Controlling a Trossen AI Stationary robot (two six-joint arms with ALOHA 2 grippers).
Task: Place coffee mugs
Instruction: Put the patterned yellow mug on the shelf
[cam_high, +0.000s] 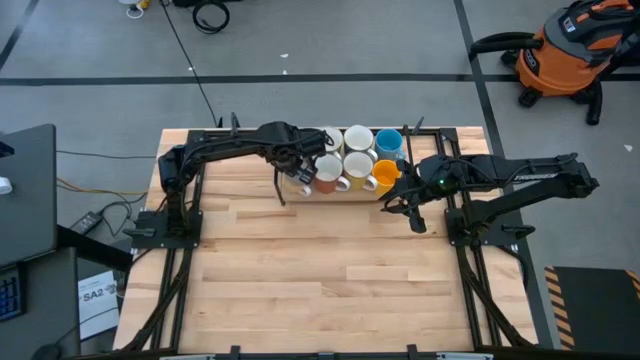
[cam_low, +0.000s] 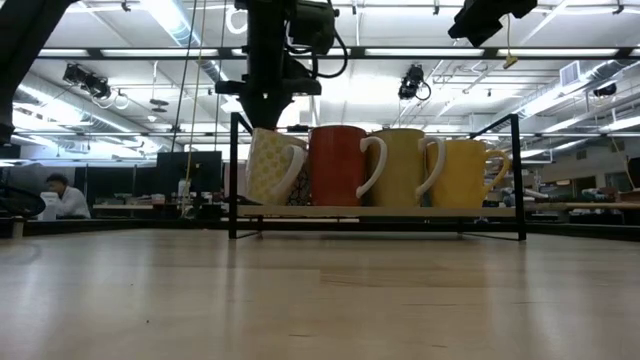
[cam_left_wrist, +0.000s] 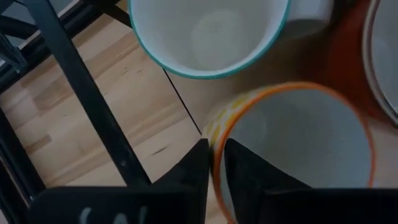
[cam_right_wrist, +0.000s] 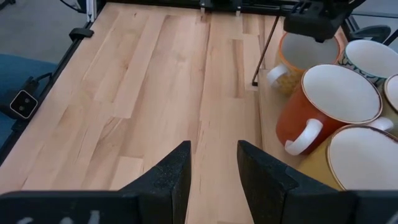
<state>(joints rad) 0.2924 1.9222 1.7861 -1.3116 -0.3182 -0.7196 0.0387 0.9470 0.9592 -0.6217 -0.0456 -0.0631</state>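
I'm gripping the rim of the patterned mug (cam_left_wrist: 292, 143) with the left tool (cam_left_wrist: 214, 168), one finger inside the wall and one outside, pinched tight on the ceramic. A rim pinch looks like the only way in, since the mugs are packed too close for a side grab. This mug is sitting at the left end of the front row in a black wire rack (cam_low: 240, 170) at the far edge of the surface (cam_high: 330, 270).

Rack contents, going by the low view: patterned mug, then red-orange mug (cam_low: 337, 165), olive-yellow mug (cam_low: 397, 165), yellow mug (cam_low: 462, 170), handles all turned the same way. Behind them in the high view: a blue mug (cam_high: 389, 142) and white ones (cam_high: 358, 138); a teal-rimmed white mug (cam_left_wrist: 208, 34) is sitting right beside the gripped one. All look empty inside.

Right tool (cam_right_wrist: 212, 165) is hanging open over bare wood just beside the rack's right end, holding nothing, waiting.

My read: I'm just finishing setting this mug down; the tight neighbours risk getting dragged.
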